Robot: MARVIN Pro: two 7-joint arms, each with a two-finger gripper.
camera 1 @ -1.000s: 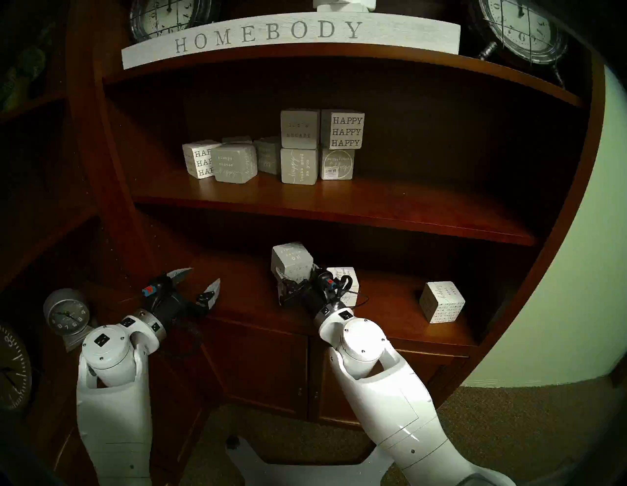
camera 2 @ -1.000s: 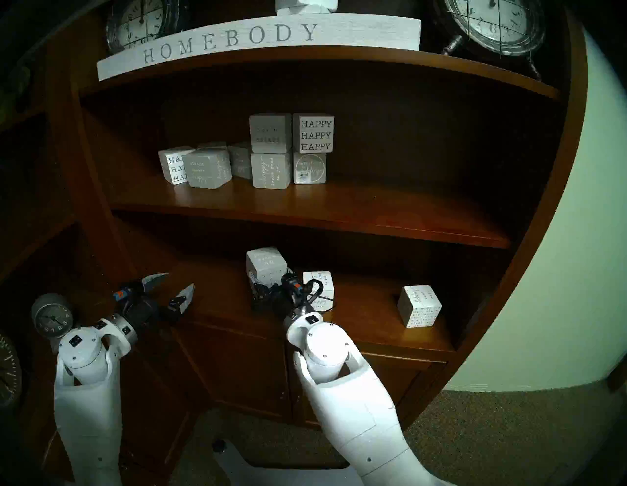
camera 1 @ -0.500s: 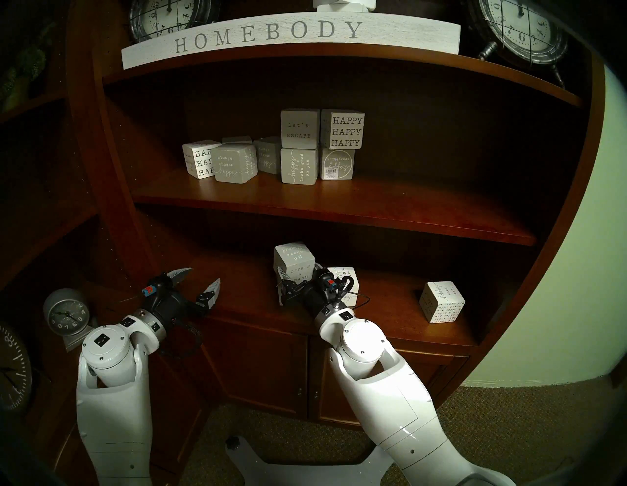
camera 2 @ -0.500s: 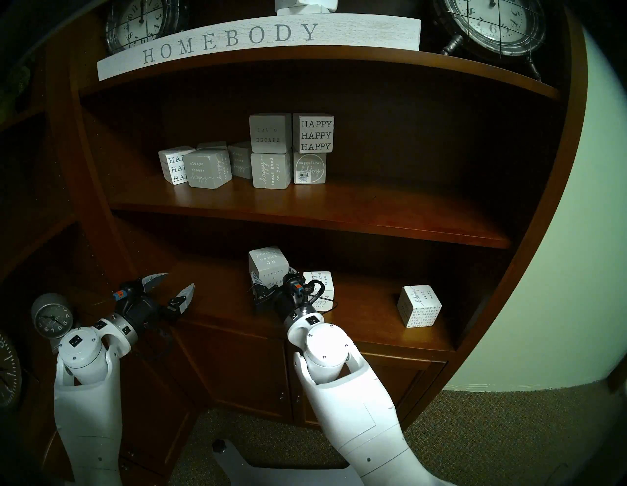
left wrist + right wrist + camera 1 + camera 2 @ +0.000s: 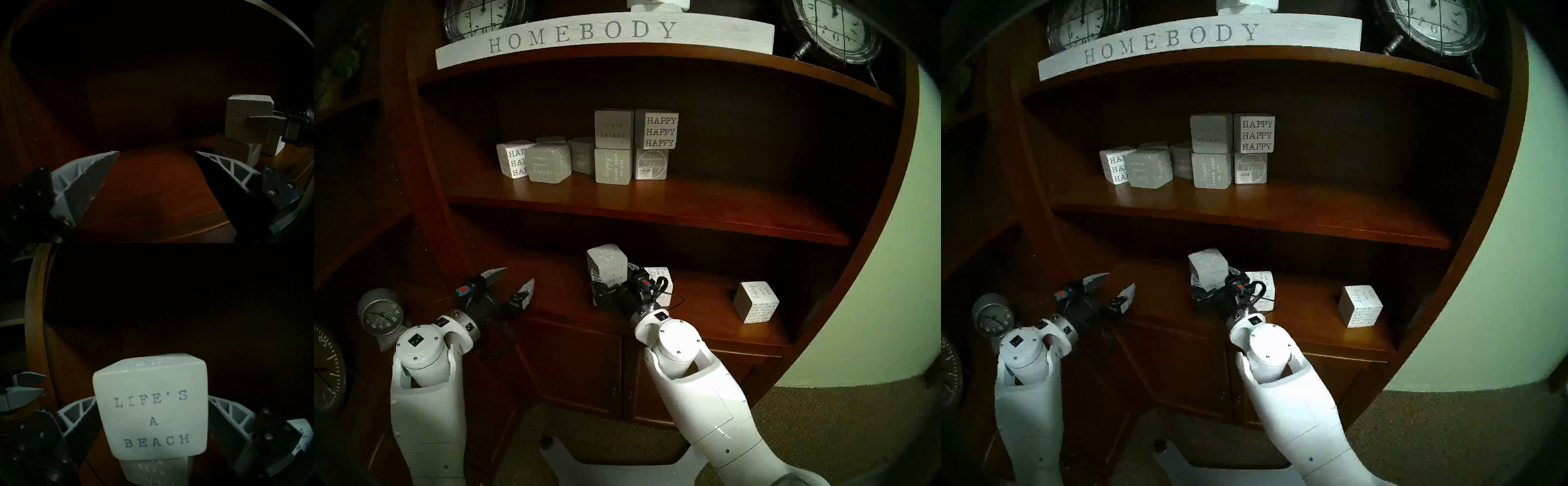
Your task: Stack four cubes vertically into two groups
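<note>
Right gripper [image 5: 153, 426], its fingers at opposite side faces of our grey "LIFE'S A BEACH" cube [image 5: 151, 412], has it on or just above the lower grey cube [image 5: 156, 472] mid-shelf. Rigid and smooth, we judge; flat faces suit gripping. Left gripper [image 5: 156, 152] stands wide, empty.

Hidden, cropped and blurred parts

In the head views the right gripper [image 5: 612, 285] covers the lower grey cube; the right wrist view crops that cube [image 5: 156, 472] at the bottom edge, its script too faint to read. Whether the beach cube [image 5: 153, 405] rests on it or hangs just above cannot be told. The gripper also masks part of the white cube [image 5: 663, 281]. Lettering on the right-hand white cube [image 5: 756, 302] is blurred. The left wrist view is too dark to read the cube faces.
</note>
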